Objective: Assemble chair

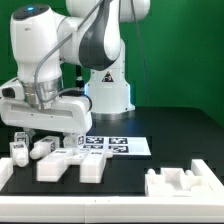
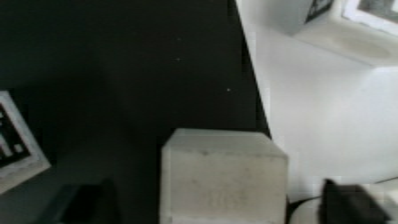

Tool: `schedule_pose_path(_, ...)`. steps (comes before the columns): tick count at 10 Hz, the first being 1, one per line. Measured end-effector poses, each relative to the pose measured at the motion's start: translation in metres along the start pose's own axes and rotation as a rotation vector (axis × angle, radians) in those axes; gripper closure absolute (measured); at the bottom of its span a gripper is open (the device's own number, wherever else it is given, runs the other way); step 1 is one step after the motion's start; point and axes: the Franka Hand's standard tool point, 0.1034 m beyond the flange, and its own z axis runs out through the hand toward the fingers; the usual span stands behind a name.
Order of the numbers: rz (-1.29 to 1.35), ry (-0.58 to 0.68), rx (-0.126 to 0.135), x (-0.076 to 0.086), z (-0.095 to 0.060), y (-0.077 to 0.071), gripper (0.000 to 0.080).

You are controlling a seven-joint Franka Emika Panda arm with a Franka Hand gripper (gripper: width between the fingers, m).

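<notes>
The gripper (image 1: 36,138) hangs low at the lower left of the exterior view, just over a cluster of chunky white chair pieces (image 1: 62,166) on the black table (image 1: 180,135). In the wrist view the gripper (image 2: 214,205) stands with its jaws apart. Its two dark fingers (image 2: 80,205) flank a pale rectangular block (image 2: 224,170) of the chair, with a dark gap on each side, so nothing is clamped. Beside that block lies a broad white surface; which part it is cannot be told. Beyond it sits a white piece bearing a black-and-white tag (image 2: 347,22).

In the exterior view, the marker board (image 1: 118,146) lies flat near the frame's centre, just to the exterior view's right of the cluster. Another blocky, notched chair piece (image 1: 185,184) rests well apart at the lower right of the frame. The white arm (image 1: 60,45) fills the upper left.
</notes>
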Motion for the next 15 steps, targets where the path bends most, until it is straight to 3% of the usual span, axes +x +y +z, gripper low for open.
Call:
schedule_pose_path(1,0.0,0.0,0.0,0.0,0.0,0.0,0.0389)
schedule_pose_path(2,0.0,0.0,0.0,0.0,0.0,0.0,0.0389)
schedule_pose_path(3,0.0,0.0,0.0,0.0,0.0,0.0,0.0517)
schedule_pose_path(5,-0.014,-0.009,0.008,0.002,-0.004,-0.003,0.0517)
schedule_pose_path(7,-0.006,-0.033,0.044,0.009,-0.021,-0.017,0.0517)
schedule_pose_path(8,-0.051,-0.032,0.048,0.012,-0.029,-0.025,0.0517)
schedule_pose_path(10,-0.15,-0.018,0.036,0.01,-0.044,-0.059,0.0517)
schedule_pose_path(12,-0.181,-0.016,0.021,0.001,-0.047,-0.117,0.0515)
schedule_pose_path(13,-0.217,-0.016,-0.002,-0.004,-0.046,-0.142,0.0515)
schedule_pose_path(15,-0.353,-0.007,-0.022,-0.008,-0.034,-0.144,0.0515)
